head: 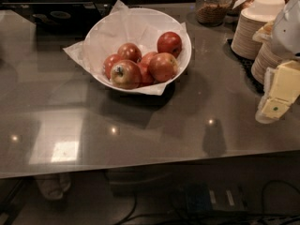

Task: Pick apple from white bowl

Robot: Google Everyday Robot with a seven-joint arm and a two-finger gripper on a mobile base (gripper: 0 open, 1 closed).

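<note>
The white bowl [112, 29], lined with crinkled white paper, stands at the back middle of the grey counter. It holds several red apples bunched on its near right side. An apple [163, 66] with a paler orange-yellow blush lies at the front right of the pile. An apple with a dark stem hollow [124, 74] lies front left. A darker red apple [169, 43] lies behind. My gripper [277, 93], white with cream-yellow pads, hangs at the right edge of the view above the counter, well to the right of the bowl and empty.
Stacks of small tan paper bowls [255, 29] stand on a dark mat at the back right, close behind the gripper. A glass jar of grains [212, 6] stands at the back, to the right of the bowl. The counter's front edge [140, 165] runs across the lower view.
</note>
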